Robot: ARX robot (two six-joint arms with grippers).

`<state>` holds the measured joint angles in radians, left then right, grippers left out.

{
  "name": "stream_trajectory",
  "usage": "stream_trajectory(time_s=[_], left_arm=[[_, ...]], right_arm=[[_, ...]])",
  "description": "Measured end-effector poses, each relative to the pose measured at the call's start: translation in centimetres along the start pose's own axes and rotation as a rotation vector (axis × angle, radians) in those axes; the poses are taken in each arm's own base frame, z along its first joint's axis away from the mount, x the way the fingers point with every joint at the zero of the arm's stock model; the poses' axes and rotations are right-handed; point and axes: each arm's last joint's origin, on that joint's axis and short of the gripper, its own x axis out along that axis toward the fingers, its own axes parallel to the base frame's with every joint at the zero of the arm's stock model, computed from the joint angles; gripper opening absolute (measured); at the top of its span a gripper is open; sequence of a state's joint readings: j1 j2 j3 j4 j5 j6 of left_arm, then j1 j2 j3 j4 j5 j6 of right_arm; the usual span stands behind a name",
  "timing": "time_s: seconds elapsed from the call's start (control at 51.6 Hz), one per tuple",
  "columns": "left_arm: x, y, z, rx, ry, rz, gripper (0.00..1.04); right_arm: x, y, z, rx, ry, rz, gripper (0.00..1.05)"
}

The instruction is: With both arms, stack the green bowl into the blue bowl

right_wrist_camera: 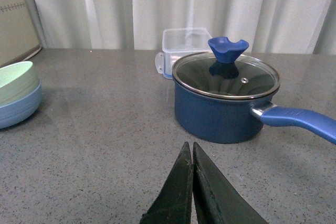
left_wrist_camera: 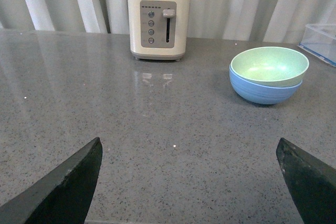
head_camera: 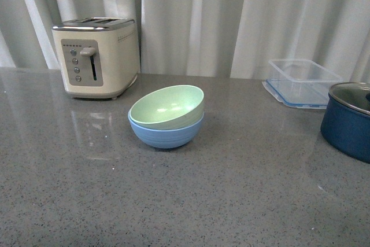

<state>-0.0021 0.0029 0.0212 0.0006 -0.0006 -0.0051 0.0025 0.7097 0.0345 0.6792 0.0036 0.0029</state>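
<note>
The green bowl (head_camera: 167,106) sits nested inside the blue bowl (head_camera: 167,133) at the middle of the grey counter, slightly tilted. Both show in the left wrist view, green bowl (left_wrist_camera: 269,66) in blue bowl (left_wrist_camera: 265,92), and at the edge of the right wrist view, green bowl (right_wrist_camera: 16,81) over blue bowl (right_wrist_camera: 18,109). Neither arm shows in the front view. My left gripper (left_wrist_camera: 189,148) is open and empty, well short of the bowls. My right gripper (right_wrist_camera: 190,148) is shut and empty, away from the bowls, facing the pot.
A cream toaster (head_camera: 96,56) stands at the back left. A clear plastic container (head_camera: 302,82) stands at the back right. A dark navy pot with a glass lid (head_camera: 349,120) stands at the right edge, its handle (right_wrist_camera: 296,120) showing in the right wrist view.
</note>
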Motion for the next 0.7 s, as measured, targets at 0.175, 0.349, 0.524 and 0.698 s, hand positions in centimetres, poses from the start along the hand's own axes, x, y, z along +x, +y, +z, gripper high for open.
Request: stream_trajectory(time_s=[0.175,0.349,0.524,0.698], left_arm=[[0.0,0.0,0.0,0.0,0.0,0.0,0.98],[0.0,0.0,0.0,0.0,0.0,0.0,0.98],[0.0,0.0,0.0,0.0,0.0,0.0,0.98],[0.0,0.0,0.0,0.0,0.0,0.0,0.98]], right_arm=[[-0.8,0.0,-0.7,0.0,0.02,0.001,0.01],[-1.5,0.0,-0.3,0.0,0.004,0.002,0.01],[-2.3,0.0,-0.1,0.0,-0.002,0.002,0.01],[-2.8,0.0,-0.1,0.0,-0.004,0.002,0.01]])
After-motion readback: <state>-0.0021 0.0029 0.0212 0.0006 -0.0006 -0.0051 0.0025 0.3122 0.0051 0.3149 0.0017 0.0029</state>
